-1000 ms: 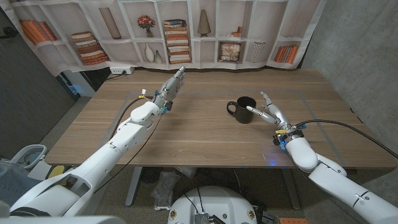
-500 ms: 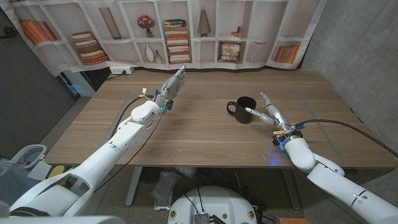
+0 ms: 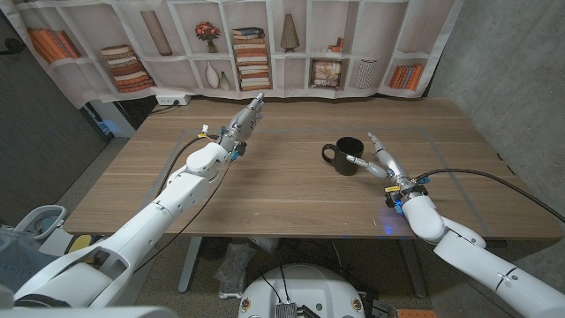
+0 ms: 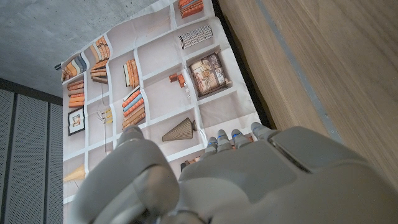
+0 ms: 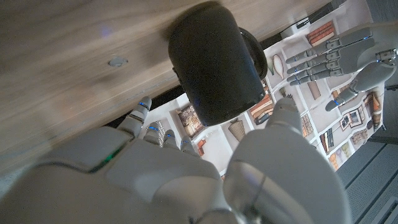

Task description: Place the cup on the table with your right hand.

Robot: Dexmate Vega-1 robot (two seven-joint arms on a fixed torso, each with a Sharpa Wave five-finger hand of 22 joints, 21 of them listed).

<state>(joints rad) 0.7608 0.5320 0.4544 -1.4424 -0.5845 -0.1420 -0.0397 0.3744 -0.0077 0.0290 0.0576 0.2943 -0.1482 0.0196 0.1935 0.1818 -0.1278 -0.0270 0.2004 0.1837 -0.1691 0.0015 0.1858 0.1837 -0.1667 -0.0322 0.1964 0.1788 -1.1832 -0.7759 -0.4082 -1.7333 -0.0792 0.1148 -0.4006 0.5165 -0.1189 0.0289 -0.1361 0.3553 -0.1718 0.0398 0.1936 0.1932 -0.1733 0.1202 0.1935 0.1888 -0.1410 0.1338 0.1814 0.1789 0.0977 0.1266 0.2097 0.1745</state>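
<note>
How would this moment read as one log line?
cup: upright on table | right hand: open beside cup | left hand: open, raised

Cup [image 3: 350, 155] on table [image 3: 282, 190], right hand [image 3: 383, 160] just beside.

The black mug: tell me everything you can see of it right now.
The glossy black mug, ceramic by its look, stands upright on the wooden table, right of centre, its loop handle pointing toward the robot's left. The right hand sits close beside it, fingers reaching its side; whether they touch is unclear.
</note>
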